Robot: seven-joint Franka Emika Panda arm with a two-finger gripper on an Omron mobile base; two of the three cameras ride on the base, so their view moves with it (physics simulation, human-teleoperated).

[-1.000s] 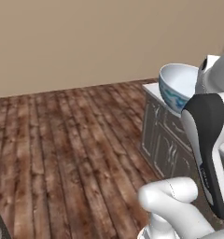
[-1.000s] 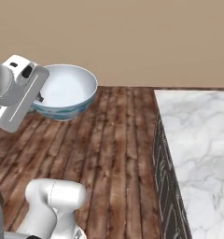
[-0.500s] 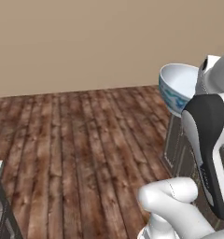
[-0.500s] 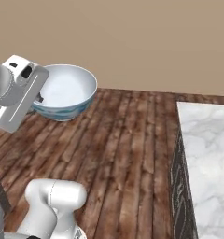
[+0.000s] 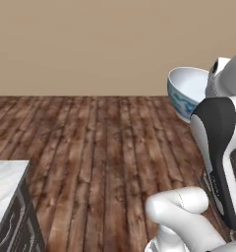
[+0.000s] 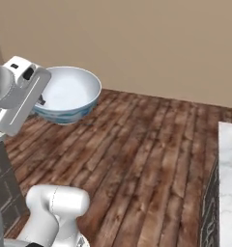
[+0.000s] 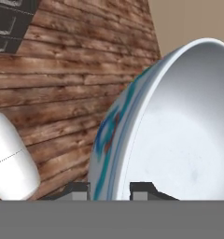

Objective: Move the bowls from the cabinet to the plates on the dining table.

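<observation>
In the left base view, a corner of a marble surface (image 5: 6,189) with a dark panelled side is sitting at the lower left of the frame. Wooden plank floor (image 5: 100,147) is stretching across the middle, meeting a plain tan wall (image 5: 90,44) that is taking up the upper half. At the right, the white bowl with a blue pattern (image 5: 185,92) is hanging in the air at mid-height, tilted, its right side hidden behind the robot's arm.

In the right base view, the bowl (image 6: 69,94) is sitting at the upper left of the frame, opening upward, with the hand covering its left rim. Floor (image 6: 147,159) is running through the centre, with nothing standing on it between the bowl and the right edge. A slice of marble surface (image 6: 229,183) over a dark side is showing at the lower right.

In the hand view, dark panelling (image 7: 11,23) is showing at the upper left above the floorboards. The bowl (image 7: 179,126) is filling the right half, seen at a slant. The claw (image 7: 110,189) is clamped on the bowl's rim at the bottom centre, one fingertip (image 7: 76,190) outside against the blue pattern and the other inside the white hollow.
</observation>
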